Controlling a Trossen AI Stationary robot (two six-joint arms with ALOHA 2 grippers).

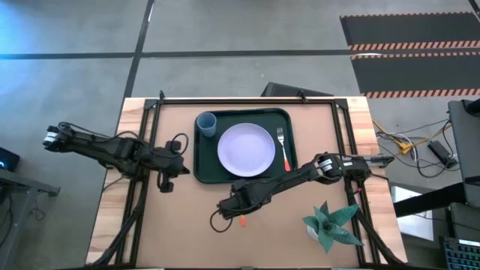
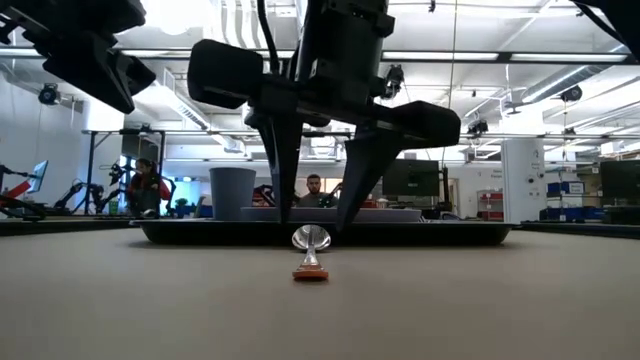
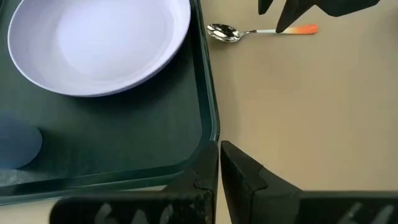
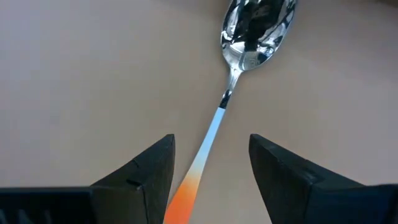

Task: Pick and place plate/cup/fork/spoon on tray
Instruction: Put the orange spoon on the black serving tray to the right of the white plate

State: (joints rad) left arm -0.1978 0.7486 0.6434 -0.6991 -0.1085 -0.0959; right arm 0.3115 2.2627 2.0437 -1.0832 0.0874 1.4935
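The spoon (image 4: 233,81) lies flat on the table in front of the tray's near rim, its silver bowl (image 2: 311,238) toward the tray and its orange handle end (image 1: 242,220) toward the near edge. My right gripper (image 4: 210,168) hangs open over it, pointing down, one finger on either side of the handle and touching neither side. The dark green tray (image 1: 202,169) holds the plate (image 1: 246,148), the blue cup (image 1: 206,124) at its far left corner and the fork (image 1: 283,148) right of the plate. My left gripper (image 3: 219,180) is shut and holds nothing, above the table by the tray's near left corner.
A green spiky plant (image 1: 330,225) stands near the table's near right corner. Bare table lies left of the spoon and along the near edge. People (image 2: 148,188) sit in the room beyond the far edge.
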